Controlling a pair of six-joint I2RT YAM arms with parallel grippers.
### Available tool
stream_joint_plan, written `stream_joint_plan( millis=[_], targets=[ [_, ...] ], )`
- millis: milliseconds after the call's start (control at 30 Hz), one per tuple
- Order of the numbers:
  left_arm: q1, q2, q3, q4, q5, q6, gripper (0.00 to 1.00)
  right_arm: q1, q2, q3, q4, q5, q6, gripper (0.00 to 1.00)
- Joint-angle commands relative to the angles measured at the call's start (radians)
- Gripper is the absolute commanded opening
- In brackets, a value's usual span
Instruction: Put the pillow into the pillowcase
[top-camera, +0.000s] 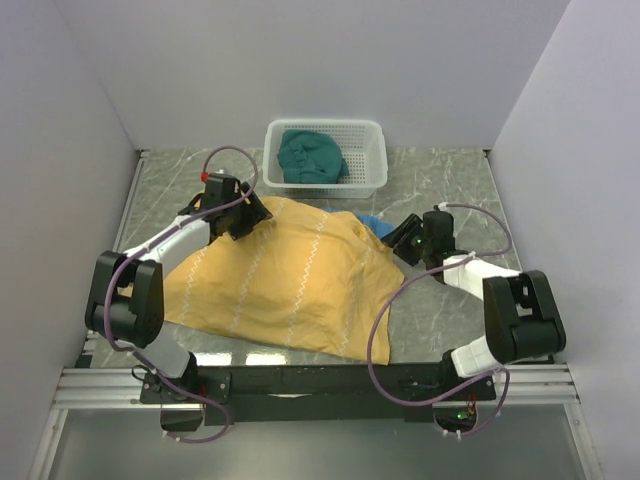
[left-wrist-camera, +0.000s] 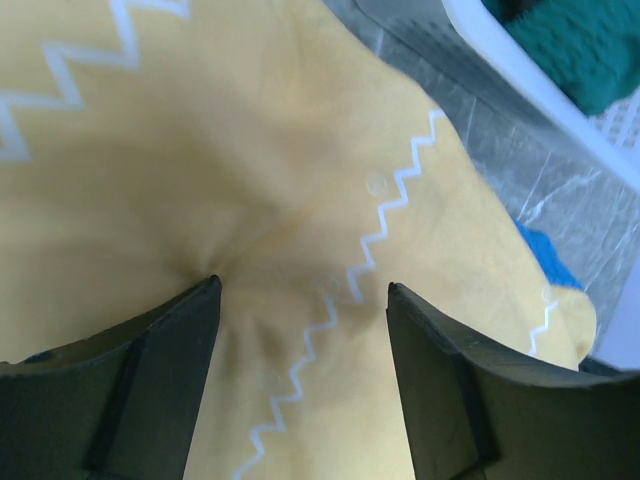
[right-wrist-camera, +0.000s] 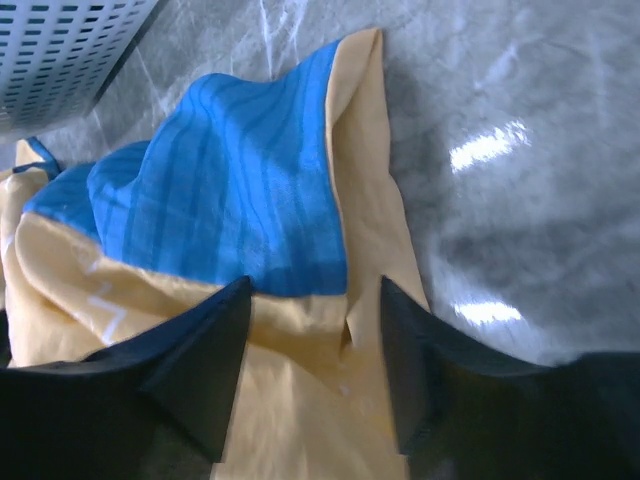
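The mustard-yellow pillowcase (top-camera: 280, 280) with white zigzag lines lies bulging across the middle of the table; its blue side shows at the far right corner (top-camera: 372, 222). No cream-white pillow shows; I cannot tell if it is inside. My left gripper (top-camera: 250, 213) is open over the case's far left edge, its jaws wide apart above the yellow fabric (left-wrist-camera: 300, 200). My right gripper (top-camera: 397, 240) is open at the case's right corner, jaws on either side of a yellow fold (right-wrist-camera: 320, 400) just below the blue fabric (right-wrist-camera: 220, 200).
A white perforated basket (top-camera: 370, 150) with a teal cloth (top-camera: 310, 157) stands at the back centre, close behind the case. It shows in the left wrist view (left-wrist-camera: 520, 70). Grey walls close in the marbled table (top-camera: 450, 190) on three sides.
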Motion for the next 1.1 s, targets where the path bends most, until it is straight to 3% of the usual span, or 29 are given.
stream_joint_plan(
  millis=[0, 33, 67, 133, 167, 200, 433, 733, 833, 867, 900, 967, 1067],
  targets=[
    [-0.062, -0.075, 0.029, -0.093, -0.049, 0.044, 0.73, -0.001, 0.079, 0.053, 0.166, -0.053, 0.041, 0.54],
    [-0.066, -0.087, 0.023, -0.097, -0.058, 0.044, 0.73, -0.001, 0.088, 0.056, 0.176, -0.073, 0.047, 0.49],
    [-0.069, -0.092, 0.017, -0.097, -0.06, 0.044, 0.73, -0.001, 0.091, 0.058, 0.18, -0.079, 0.052, 0.37],
    [-0.082, -0.106, -0.003, -0.094, -0.066, 0.041, 0.73, -0.012, 0.076, 0.075, 0.154, -0.063, 0.046, 0.21],
    [-0.086, -0.109, -0.013, -0.09, -0.077, 0.041, 0.73, -0.019, 0.048, 0.088, 0.092, -0.052, 0.035, 0.08],
    [-0.098, -0.112, -0.02, -0.087, -0.08, 0.039, 0.73, -0.051, 0.033, 0.125, 0.053, -0.044, 0.007, 0.02],
    [-0.128, -0.121, -0.14, -0.039, -0.095, 0.027, 0.73, -0.219, -0.101, 0.314, -0.244, 0.057, -0.114, 0.0],
    [-0.138, -0.136, -0.122, -0.031, -0.074, 0.039, 0.77, -0.243, 0.195, 0.46, -0.278, 0.092, -0.158, 0.0],
    [-0.14, -0.161, -0.087, -0.056, -0.077, 0.055, 0.82, -0.246, 0.284, 0.496, -0.297, 0.095, -0.171, 0.18],
    [-0.14, -0.169, -0.074, -0.065, -0.084, 0.065, 0.83, -0.246, 0.292, 0.504, -0.315, 0.099, -0.175, 0.37],
    [-0.14, -0.176, -0.06, -0.074, -0.092, 0.073, 0.85, -0.245, 0.281, 0.503, -0.321, 0.1, -0.184, 0.45],
    [-0.138, -0.195, -0.022, -0.096, -0.139, 0.081, 0.87, -0.239, 0.196, 0.466, -0.327, 0.098, -0.191, 0.61],
    [-0.12, -0.158, 0.041, -0.119, -0.167, 0.072, 0.86, -0.182, 0.011, 0.394, -0.366, 0.137, -0.203, 0.71]
  ],
)
